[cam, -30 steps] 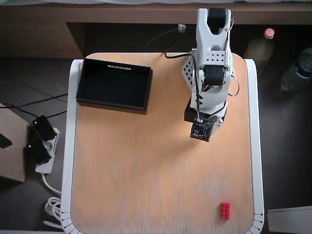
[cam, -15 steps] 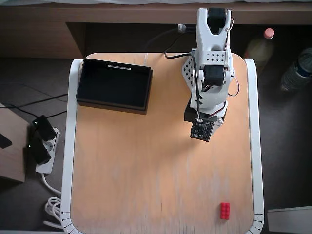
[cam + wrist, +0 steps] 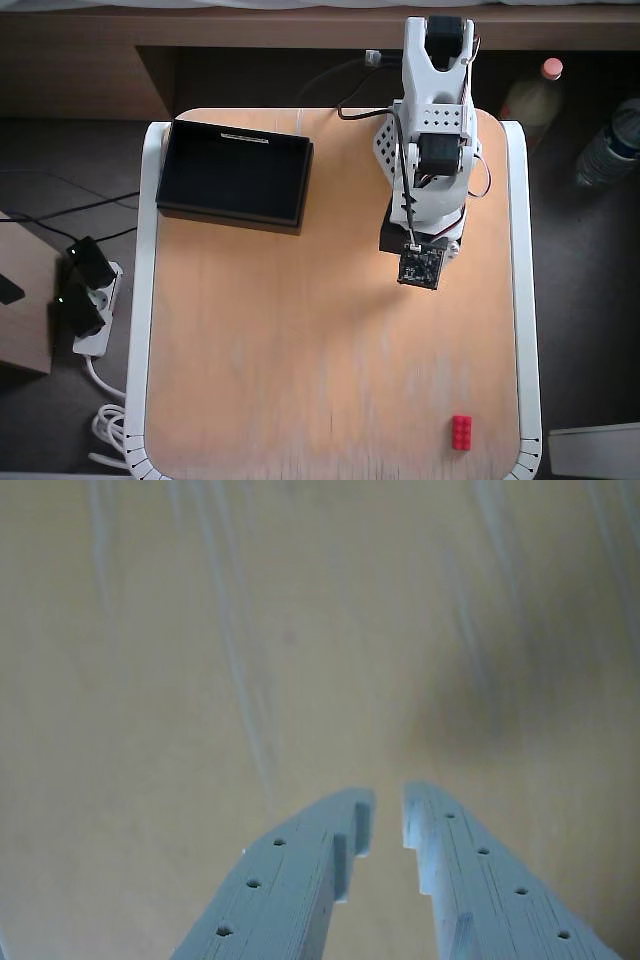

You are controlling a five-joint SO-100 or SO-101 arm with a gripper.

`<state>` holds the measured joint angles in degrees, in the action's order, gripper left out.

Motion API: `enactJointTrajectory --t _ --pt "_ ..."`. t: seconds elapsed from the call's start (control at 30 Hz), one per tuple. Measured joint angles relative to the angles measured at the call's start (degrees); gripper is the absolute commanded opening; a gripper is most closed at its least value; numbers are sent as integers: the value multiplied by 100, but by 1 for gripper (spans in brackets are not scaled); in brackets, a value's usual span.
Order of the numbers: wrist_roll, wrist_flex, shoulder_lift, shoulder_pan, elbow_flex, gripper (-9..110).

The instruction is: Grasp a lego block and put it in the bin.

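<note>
The lego block [image 3: 461, 432], a small red studded brick, lies near the table's front right corner in the overhead view. The bin [image 3: 232, 214], a shallow black tray, sits at the table's back left and holds nothing I can see. My white arm [image 3: 430, 140] stands at the back right, folded over its base, far from both. In the wrist view my gripper [image 3: 388, 800] hangs over bare wooden tabletop, its two fingers nearly touching with nothing between them. The brick and the tray are out of the wrist view.
The wooden tabletop [image 3: 300, 340] has a raised white rim [image 3: 143, 300]. Off the table, a power strip with plugs [image 3: 85, 300] lies on the floor at left. Two bottles [image 3: 543, 85] [image 3: 610, 145] stand at right.
The wrist end with its camera board has shifted slightly to the right in the overhead view. The brick and the tray have not moved.
</note>
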<state>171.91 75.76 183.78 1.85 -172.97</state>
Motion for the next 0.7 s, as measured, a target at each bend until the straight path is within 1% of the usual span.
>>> enactJointTrajectory --t 0.17,0.37,0.7 --pt "466 -290 -70 0 0 0" --pt "729 -791 -1020 9 97 0" --pt "747 -905 -3261 9 1608 0"
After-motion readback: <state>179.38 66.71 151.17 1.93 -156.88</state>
